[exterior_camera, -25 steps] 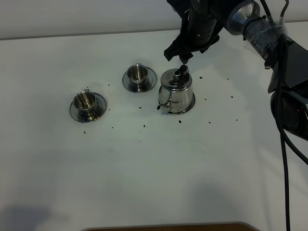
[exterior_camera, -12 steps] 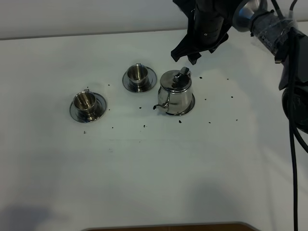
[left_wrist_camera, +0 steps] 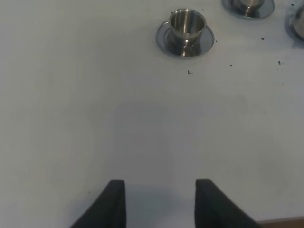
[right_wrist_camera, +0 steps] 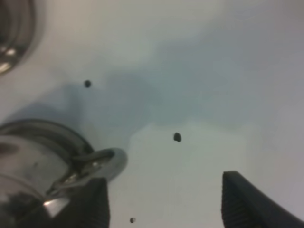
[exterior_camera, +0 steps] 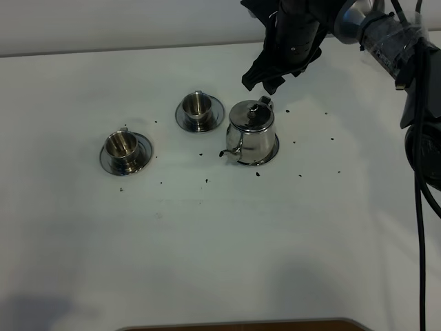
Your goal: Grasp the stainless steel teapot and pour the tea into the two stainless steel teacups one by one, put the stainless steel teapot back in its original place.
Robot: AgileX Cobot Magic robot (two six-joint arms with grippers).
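Note:
The stainless steel teapot point(exterior_camera: 252, 129) stands upright on its saucer, the original place point(exterior_camera: 275, 149), right of centre. One teacup point(exterior_camera: 198, 104) sits on a saucer just left of the pot. The other teacup point(exterior_camera: 122, 145) sits on a saucer farther left and nearer. My right gripper point(exterior_camera: 265, 80) hovers open just behind and above the teapot's lid, holding nothing. In the right wrist view the teapot point(right_wrist_camera: 28, 166) lies beside one finger of the right gripper point(right_wrist_camera: 164, 204). My left gripper point(left_wrist_camera: 160, 202) is open over bare table, well short of the nearer teacup point(left_wrist_camera: 186, 23).
Small dark tea specks point(exterior_camera: 258, 173) are scattered on the white table point(exterior_camera: 220, 241) around the teapot and cups. The right arm and its cables point(exterior_camera: 413, 138) fill the far right side. A brown table edge point(exterior_camera: 234, 324) shows at the front.
My right gripper has lifted away from the teapot's lid and drawn back a little. The teapot and both cups have stayed in place.

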